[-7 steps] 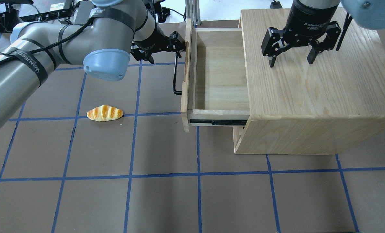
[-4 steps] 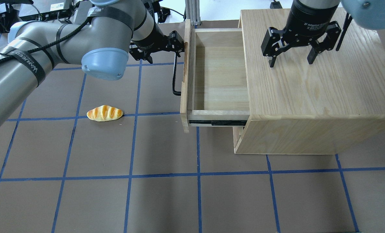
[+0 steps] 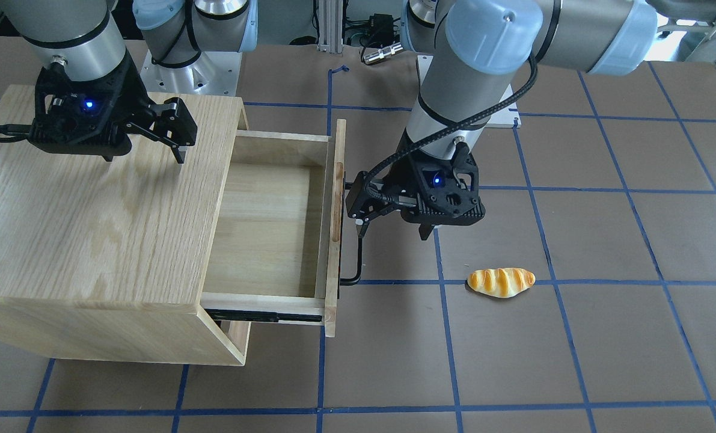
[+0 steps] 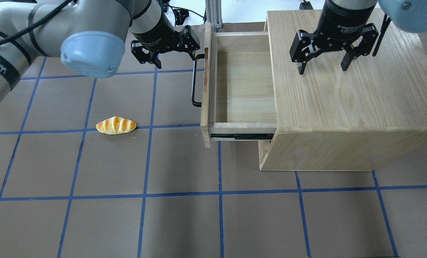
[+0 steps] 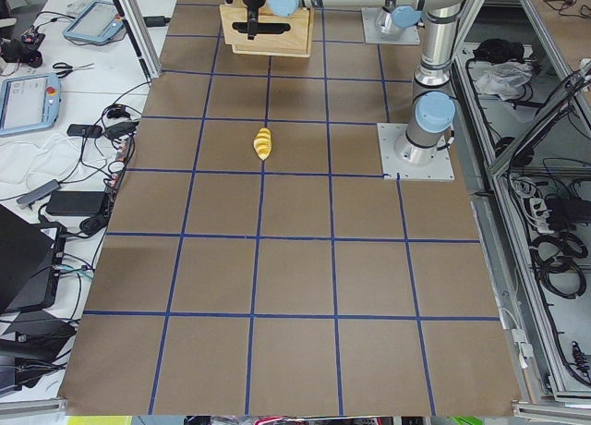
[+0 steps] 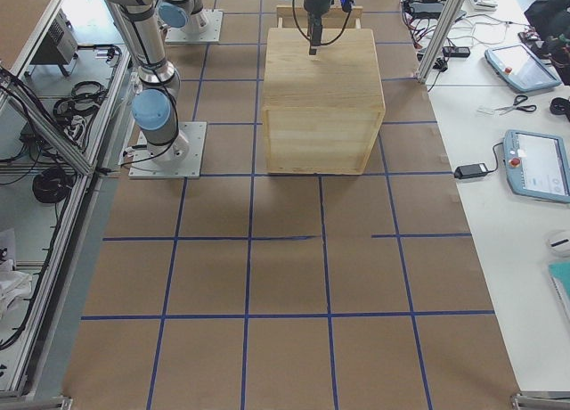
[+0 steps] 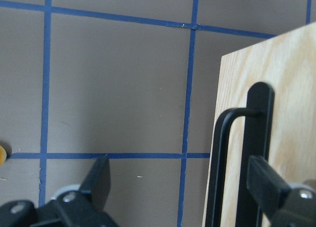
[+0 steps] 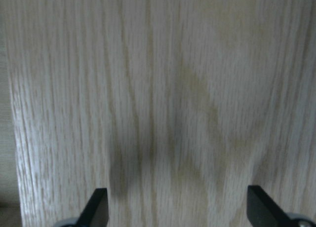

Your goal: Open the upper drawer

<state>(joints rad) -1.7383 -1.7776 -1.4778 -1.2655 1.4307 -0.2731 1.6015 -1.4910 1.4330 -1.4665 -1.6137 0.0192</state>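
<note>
The upper drawer (image 4: 243, 86) stands pulled far out of the oak cabinet (image 4: 342, 93), its inside bare. Its front panel (image 4: 206, 89) carries the black bar handle (image 4: 194, 82). My left gripper (image 4: 174, 59) is open just left of the handle's far end. In the left wrist view the handle (image 7: 222, 177) lies between the spread fingertips (image 7: 98, 180), close to the right one, with no grip on it. From the front, the left gripper (image 3: 394, 228) hovers beside the drawer front (image 3: 333, 228). My right gripper (image 4: 321, 68) is open and empty above the cabinet top (image 8: 158, 89).
A toy bread roll (image 4: 116, 125) lies on the brown table left of the drawer, but right of it in the front view (image 3: 501, 281). The cabinet fills the table's right back part. A black side rail (image 4: 242, 136) shows under the drawer's near side.
My left arm has swung up and to the left, and its gripper has drawn a little away from the drawer front. The drawer and the right gripper have not moved.
</note>
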